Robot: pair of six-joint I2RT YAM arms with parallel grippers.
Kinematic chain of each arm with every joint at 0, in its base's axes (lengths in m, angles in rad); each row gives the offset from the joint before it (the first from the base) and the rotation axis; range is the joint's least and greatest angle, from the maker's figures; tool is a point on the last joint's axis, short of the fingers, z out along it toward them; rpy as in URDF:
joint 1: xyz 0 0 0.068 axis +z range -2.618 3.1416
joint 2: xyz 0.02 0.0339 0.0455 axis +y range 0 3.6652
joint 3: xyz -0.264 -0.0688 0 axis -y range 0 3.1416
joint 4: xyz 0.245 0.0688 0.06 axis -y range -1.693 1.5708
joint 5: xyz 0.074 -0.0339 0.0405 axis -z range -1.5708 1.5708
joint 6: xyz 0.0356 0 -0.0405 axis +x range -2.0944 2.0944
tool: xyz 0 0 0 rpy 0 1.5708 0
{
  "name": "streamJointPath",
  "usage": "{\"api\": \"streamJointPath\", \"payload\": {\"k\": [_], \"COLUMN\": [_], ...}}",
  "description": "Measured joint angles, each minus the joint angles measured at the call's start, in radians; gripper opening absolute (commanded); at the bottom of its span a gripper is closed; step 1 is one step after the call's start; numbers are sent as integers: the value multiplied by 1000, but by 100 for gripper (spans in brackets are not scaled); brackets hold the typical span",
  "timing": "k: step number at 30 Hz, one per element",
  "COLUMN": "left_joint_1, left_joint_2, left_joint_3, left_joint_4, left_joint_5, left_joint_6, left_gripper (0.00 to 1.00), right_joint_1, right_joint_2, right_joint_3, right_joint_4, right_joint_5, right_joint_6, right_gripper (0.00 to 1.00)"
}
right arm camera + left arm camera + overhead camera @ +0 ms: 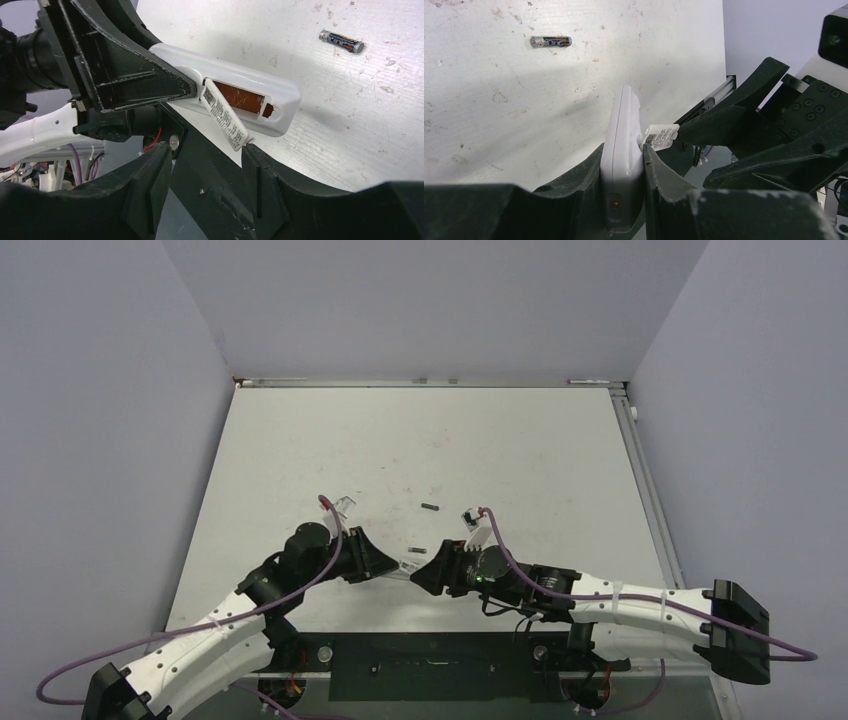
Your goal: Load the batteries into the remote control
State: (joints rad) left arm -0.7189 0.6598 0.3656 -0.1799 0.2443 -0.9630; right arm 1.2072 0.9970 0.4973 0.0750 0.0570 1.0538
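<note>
My left gripper (623, 150) is shut on the white remote control (621, 130), holding it on its long edge well above the table. The remote's back (280, 107) faces my right gripper, showing the brownish recess (239, 98) with nothing in it. Its labelled cover (225, 117) hangs out from the recess, and the cover's end touches one fingertip (248, 150) of my right gripper (205, 150), which is open with nothing between its fingers. Two dark batteries lie on the table beyond the remote, one also seen from each wrist (551, 42) (341, 42). The two grippers (385, 565) (425, 575) nearly meet.
The white table (420, 440) is scuffed and walled on three sides by grey panels. A metal rail (640, 470) runs along its right edge. Purple cables (500, 545) loop over both arms.
</note>
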Motion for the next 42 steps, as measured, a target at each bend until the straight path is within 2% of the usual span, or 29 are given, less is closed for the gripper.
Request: {"api": "streamJointPath", "payload": {"k": [14,23,42], "left_joint_1": [-3,-28,-68], "left_joint_2": [143,300,648], "left_joint_3": [9,92,300], "left_joint_4": [99,197,330], "left_joint_5": [49,53,70], "left_joint_6": [-20,-24,-10], "left_gripper": [0,0,0], "right_joint_1": [5,-9,-206], "right_joint_2": [-91,-162,-336], "right_joint_3": [0,0,-18], "right_joint_4": [-39,-131,-323], "right_joint_5": [57,98,116], "right_joint_6": [9,8,-53], "right_gripper": [52,53,54]}}
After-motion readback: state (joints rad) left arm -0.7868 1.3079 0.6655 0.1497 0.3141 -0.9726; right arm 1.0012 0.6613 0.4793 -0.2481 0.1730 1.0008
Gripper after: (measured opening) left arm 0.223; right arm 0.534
